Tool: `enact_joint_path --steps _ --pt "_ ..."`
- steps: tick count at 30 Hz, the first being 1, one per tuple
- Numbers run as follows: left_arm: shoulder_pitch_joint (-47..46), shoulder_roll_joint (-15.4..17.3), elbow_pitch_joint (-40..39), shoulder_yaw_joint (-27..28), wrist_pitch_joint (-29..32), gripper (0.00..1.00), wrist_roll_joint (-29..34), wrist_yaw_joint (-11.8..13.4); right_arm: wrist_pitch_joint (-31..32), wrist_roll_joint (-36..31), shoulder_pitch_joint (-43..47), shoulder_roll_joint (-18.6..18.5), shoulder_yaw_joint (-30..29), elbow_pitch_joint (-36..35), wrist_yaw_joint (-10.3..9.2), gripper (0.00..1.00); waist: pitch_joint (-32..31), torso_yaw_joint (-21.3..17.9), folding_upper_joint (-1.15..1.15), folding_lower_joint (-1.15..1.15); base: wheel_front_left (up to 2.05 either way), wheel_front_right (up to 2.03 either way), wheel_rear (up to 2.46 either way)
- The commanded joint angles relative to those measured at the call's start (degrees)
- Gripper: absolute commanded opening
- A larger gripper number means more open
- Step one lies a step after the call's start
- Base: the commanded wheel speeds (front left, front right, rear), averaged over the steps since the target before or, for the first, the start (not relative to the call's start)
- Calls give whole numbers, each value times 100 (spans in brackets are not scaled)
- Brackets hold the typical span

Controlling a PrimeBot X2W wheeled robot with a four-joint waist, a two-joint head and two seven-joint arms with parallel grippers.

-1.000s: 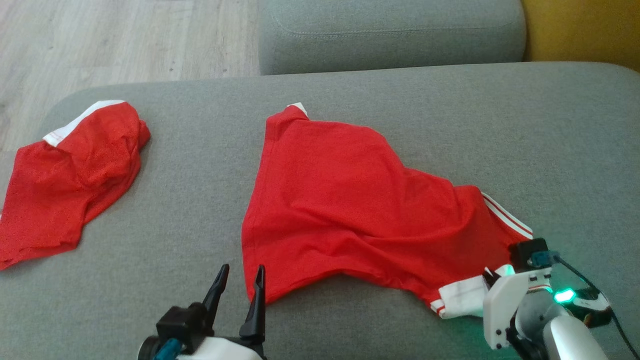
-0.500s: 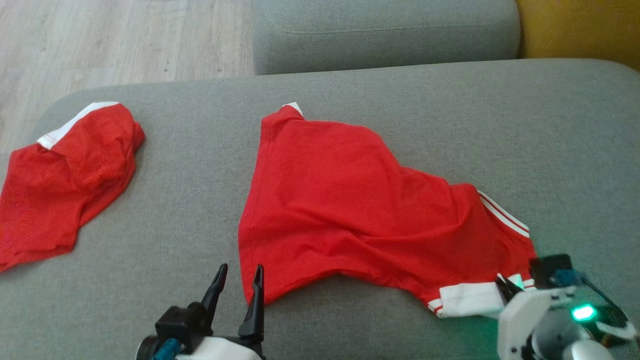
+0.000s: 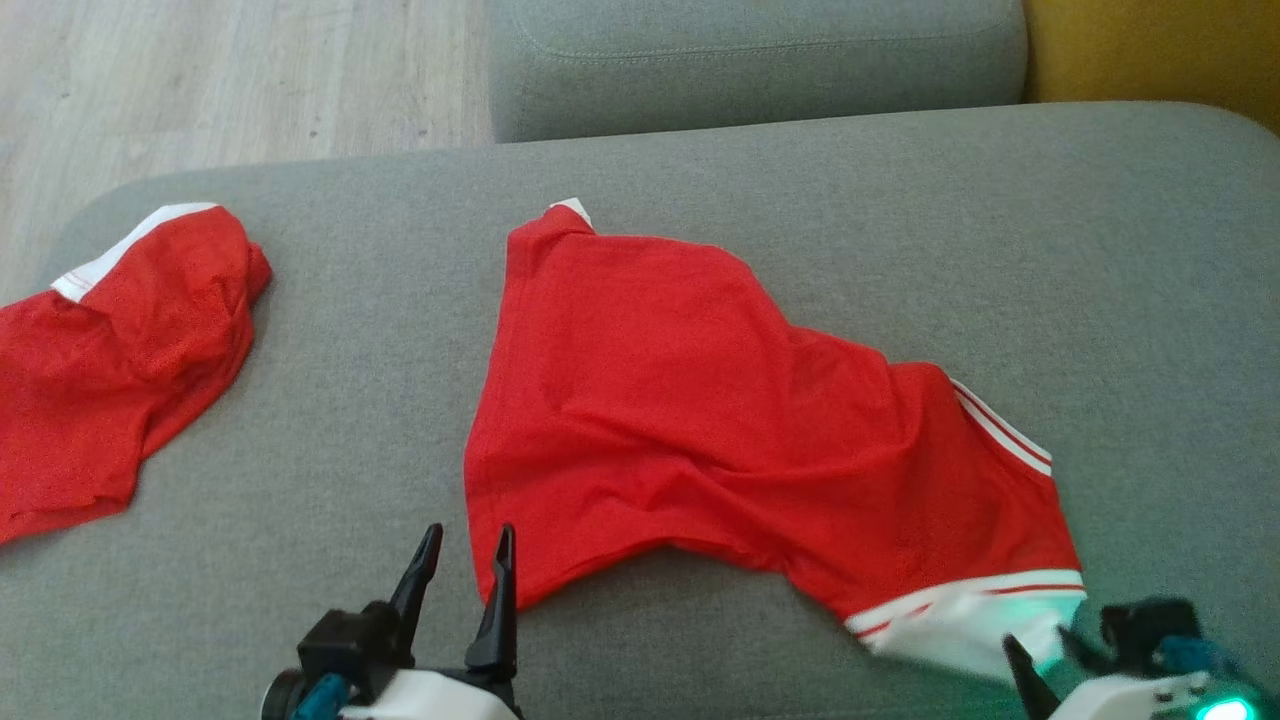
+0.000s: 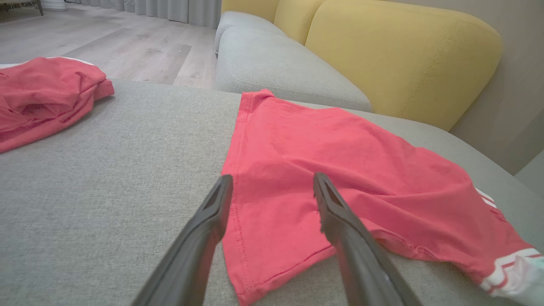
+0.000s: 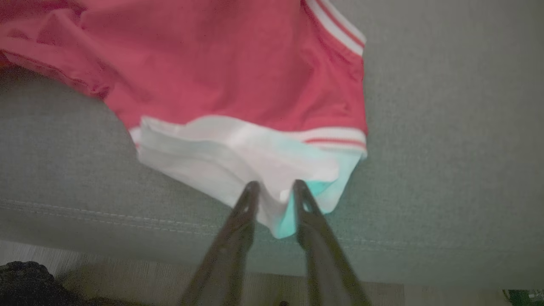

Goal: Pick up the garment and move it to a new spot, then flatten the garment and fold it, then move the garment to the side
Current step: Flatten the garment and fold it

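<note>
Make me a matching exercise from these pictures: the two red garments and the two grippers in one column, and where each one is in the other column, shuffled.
1 spread garment
2 crumpled garment
3 left gripper
4 right gripper

A at the white band
B far left of the seat
C middle of the seat
D open, by a red near corner

Pairs: 1-C, 2-B, 3-D, 4-A

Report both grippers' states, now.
Left gripper: open, empty, above the red T-shirt at its near corner.
Right gripper: partly open, the shirt's white sleeve cuff between its fingers.
</note>
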Motion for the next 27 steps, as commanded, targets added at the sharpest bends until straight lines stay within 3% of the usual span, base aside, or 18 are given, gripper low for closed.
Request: enact_joint_path --steps 1,6,10,20,27 --pt "-221 -26 -201 178 -70 100 75 -20 12 67 -205 -224 116 -409 -4 100 1 -8 0 0 0 0 0" --pt "-271 -26 -167 151 -70 100 83 -42 116 299 -518 -396 239 -952 -4 100 -5 27 0 0 0 0 0" --pt "-312 -26 -161 99 -70 100 83 -53 107 380 -1214 -474 283 -791 -4 100 37 105 0 0 0 0 0" --pt "-787 -26 -85 -282 -70 100 32 -116 -204 272 -3916 -392 765 2115 -4 100 485 782 0 0 0 0 0" --pt "-1031 -26 -33 -632 -70 100 -79 -78 -134 667 -4902 -634 1575 3638 -4 100 620 1285 0 0 0 0 0"
